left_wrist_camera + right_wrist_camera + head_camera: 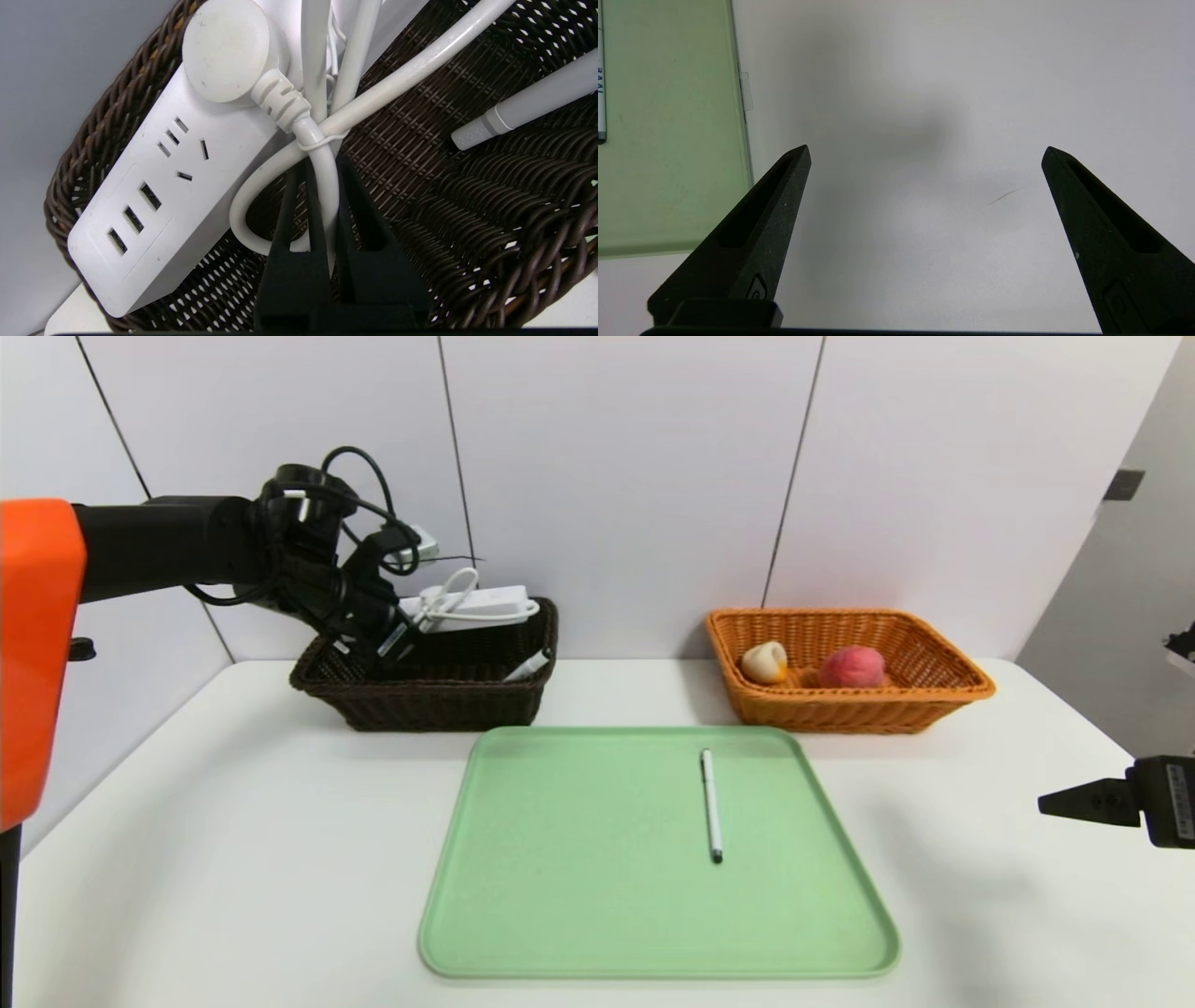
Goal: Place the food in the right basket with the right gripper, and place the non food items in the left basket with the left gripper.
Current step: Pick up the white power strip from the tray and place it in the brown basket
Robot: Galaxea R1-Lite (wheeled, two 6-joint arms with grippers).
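Note:
The left gripper [397, 644] reaches into the dark brown left basket [439, 705] and is shut on the white cord [322, 196] of the power strip [154, 200]. The strip [476, 602] leans along the basket's back wall with its cord looped above. A thick white marker [527, 665] lies inside at the basket's right end. A thin white pen [711, 803] rests on the green tray [560, 896]. The pink-red peach [851, 666] and the cream bun [764, 662] sit in the orange right basket [934, 695]. The right gripper [1050, 803] hovers open over bare table at the right edge.
The white table [233, 859] runs back to a white panelled wall behind both baskets. In the right wrist view, the tray's edge [738, 140] and the pen [601, 70] lie to one side of the open right gripper [924, 151].

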